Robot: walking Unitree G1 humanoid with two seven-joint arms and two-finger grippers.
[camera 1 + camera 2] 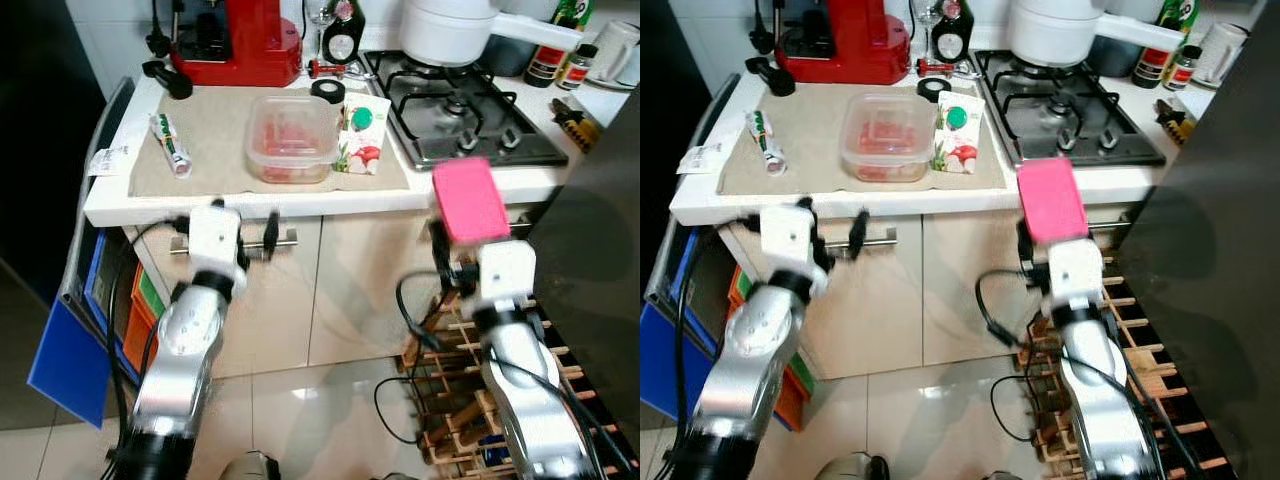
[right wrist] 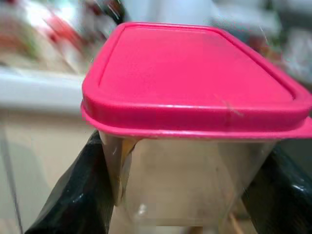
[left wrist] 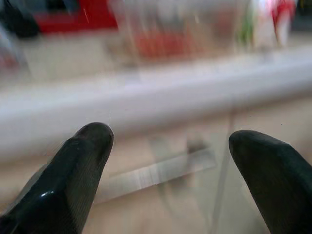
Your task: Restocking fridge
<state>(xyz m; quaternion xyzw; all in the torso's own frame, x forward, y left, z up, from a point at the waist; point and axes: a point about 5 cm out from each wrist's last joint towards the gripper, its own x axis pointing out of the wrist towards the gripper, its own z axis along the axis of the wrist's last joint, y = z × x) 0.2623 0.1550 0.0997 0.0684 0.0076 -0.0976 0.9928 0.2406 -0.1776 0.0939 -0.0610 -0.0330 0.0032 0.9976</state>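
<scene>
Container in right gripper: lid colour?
Pink lid on a clear container; best seen in the right wrist view.

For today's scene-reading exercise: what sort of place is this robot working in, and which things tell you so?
Most likely a home kitchen. A gas hob with a white pot is set into the countertop, and a red coffee machine stands at the back. The right end effector holds a pink-lidded container.

Left wrist view blurs the worktop (image 3: 156,97); pink-lidded container's (image 2: 195,122) contents unclear.
</scene>
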